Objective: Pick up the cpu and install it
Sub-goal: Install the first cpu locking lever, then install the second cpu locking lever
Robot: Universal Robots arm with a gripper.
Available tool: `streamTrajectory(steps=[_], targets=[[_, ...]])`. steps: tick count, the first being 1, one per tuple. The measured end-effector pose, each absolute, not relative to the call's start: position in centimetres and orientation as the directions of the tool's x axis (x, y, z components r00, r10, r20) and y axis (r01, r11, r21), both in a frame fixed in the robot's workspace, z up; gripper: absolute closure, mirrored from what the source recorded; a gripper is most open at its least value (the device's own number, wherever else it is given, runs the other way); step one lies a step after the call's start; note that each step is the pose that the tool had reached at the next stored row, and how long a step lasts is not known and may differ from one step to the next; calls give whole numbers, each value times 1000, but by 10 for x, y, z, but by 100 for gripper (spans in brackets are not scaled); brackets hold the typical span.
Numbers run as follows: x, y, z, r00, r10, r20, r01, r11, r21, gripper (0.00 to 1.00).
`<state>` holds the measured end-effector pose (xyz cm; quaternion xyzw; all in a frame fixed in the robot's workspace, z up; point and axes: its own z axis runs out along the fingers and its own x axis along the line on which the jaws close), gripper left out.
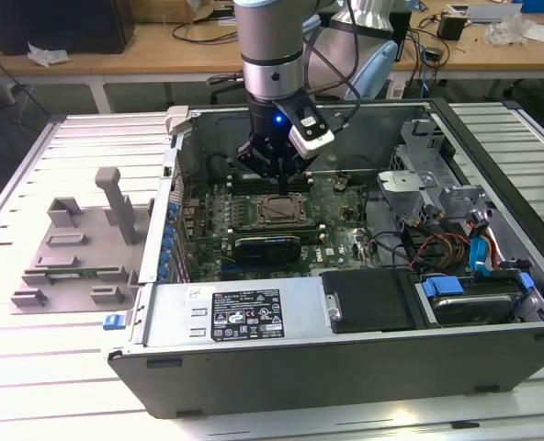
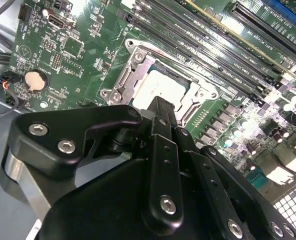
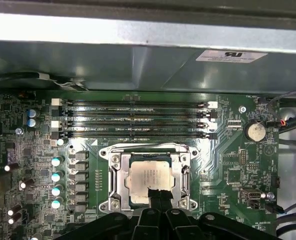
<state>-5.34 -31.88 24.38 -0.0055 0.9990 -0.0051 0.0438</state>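
Note:
The cpu (image 3: 147,176) lies flat inside the open metal-framed socket (image 3: 116,175) on the green motherboard, its silver top facing up. In the second wrist view the cpu (image 2: 160,89) shows just past my black fingertips. My gripper (image 3: 159,196) hangs right over the near edge of the chip, fingers pressed together with nothing between them. Whether the tips touch the chip I cannot tell. In the exterior view the gripper (image 1: 281,180) stands upright inside the computer case, directly above the cpu (image 1: 281,210) in the socket.
The open computer case (image 1: 345,367) lies on its side on a slatted white table. Memory slots (image 3: 133,120) run beside the socket. A grey plastic tray (image 1: 79,248) with upright blocks stands on the exterior view's left. Cables (image 1: 437,246) and drive bays crowd the right.

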Motion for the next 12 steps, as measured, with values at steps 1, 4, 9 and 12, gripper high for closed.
streamTrajectory(steps=[1,4,9,12], targets=[[-53,-319,244,-996,-11,-87,-11,1000,-11,89],[-53,-319,244,-996,-11,-87,-11,1000,-11,89],[-53,-319,245,-996,-12,-87,-11,1000,-11,89],[-53,-319,245,-996,-12,-87,-11,1000,-11,89]])
